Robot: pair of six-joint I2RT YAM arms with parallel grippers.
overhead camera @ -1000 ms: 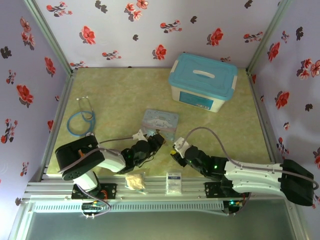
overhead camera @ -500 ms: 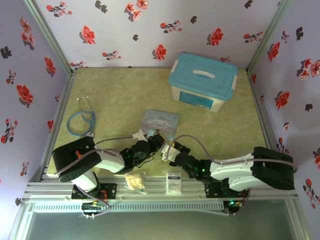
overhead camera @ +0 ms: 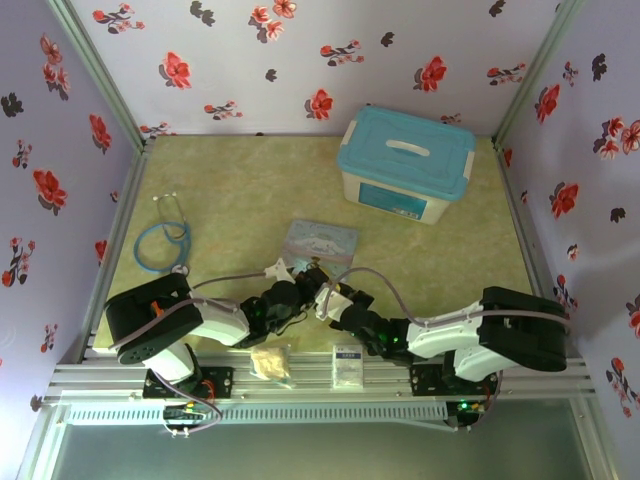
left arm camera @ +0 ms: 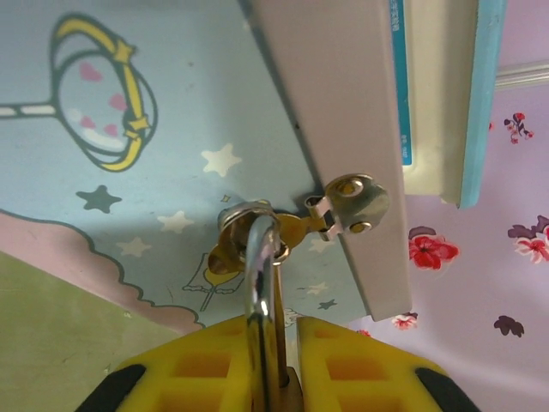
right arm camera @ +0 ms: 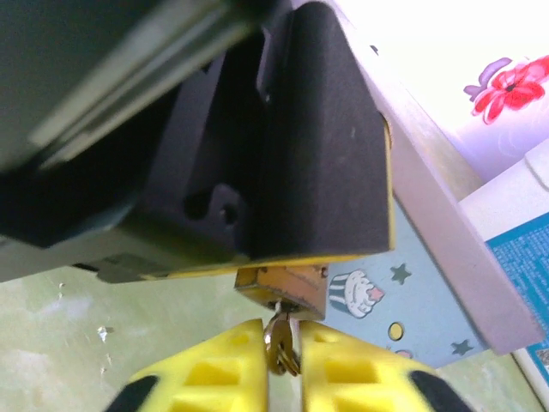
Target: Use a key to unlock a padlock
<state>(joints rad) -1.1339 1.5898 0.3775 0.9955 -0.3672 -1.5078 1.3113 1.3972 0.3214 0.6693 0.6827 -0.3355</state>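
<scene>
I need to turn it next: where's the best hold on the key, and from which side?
Take the key by its flat head, sticking out of the brass padlock. Come end-on, along the blade, squeezing its two flat faces; a wrist roll should then turn it.

Padlock [right arm camera: 281,290] body: brass, dull satin, lightly scuffed. Shackle [left arm camera: 262,283]: polished silvery metal, mirror-bright. Key [right arm camera: 280,348]: thin metal, low sheen. Tin [left arm camera: 129,103]: pale blue print, smooth, semi-gloss; clasp [left arm camera: 352,202] of shiny plated metal. Right gripper's fingers [right arm camera: 210,369]: yellow moulded plastic, matt, with recessed pockets. Left gripper's pad [right arm camera: 317,129]: yellow, matt, moulded plastic. Storage box [overhead camera: 405,165]: smooth plastic.
</scene>
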